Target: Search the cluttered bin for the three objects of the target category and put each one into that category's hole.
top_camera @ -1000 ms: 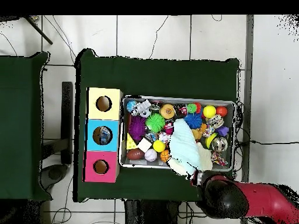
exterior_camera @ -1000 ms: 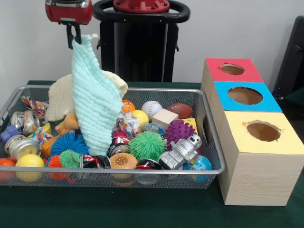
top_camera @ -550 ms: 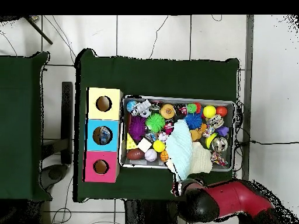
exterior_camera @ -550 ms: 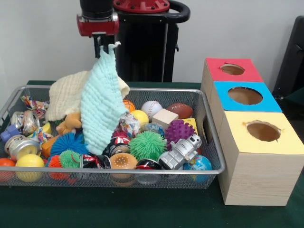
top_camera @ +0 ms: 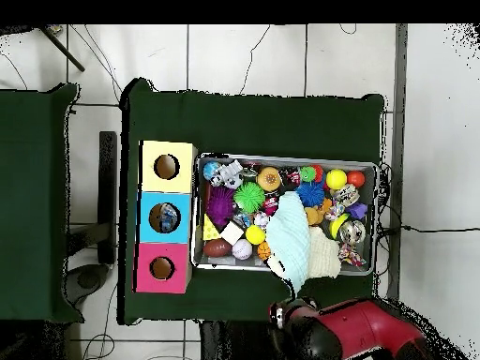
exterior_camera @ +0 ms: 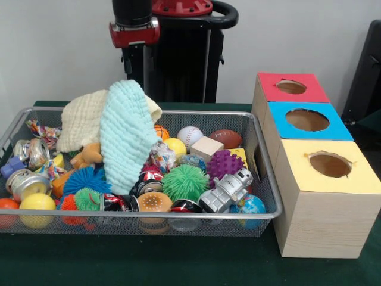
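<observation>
1. Now you see the tool (exterior_camera: 134,59) above the bin (exterior_camera: 262,161), clear of the mint cloth (exterior_camera: 125,140); its opening can't be told.
2. That cloth lies draped over the bin's toys.

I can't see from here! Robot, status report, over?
Gripper hangs above mint cloth, grip unclear. Cloth drapes over toys in bin, hiding some.

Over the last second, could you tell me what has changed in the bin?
The gripper let go of the mint cloth, which dropped back onto the cream cloth and toys. The arm shifted toward the boxes. Toys stayed put in the basket.
</observation>
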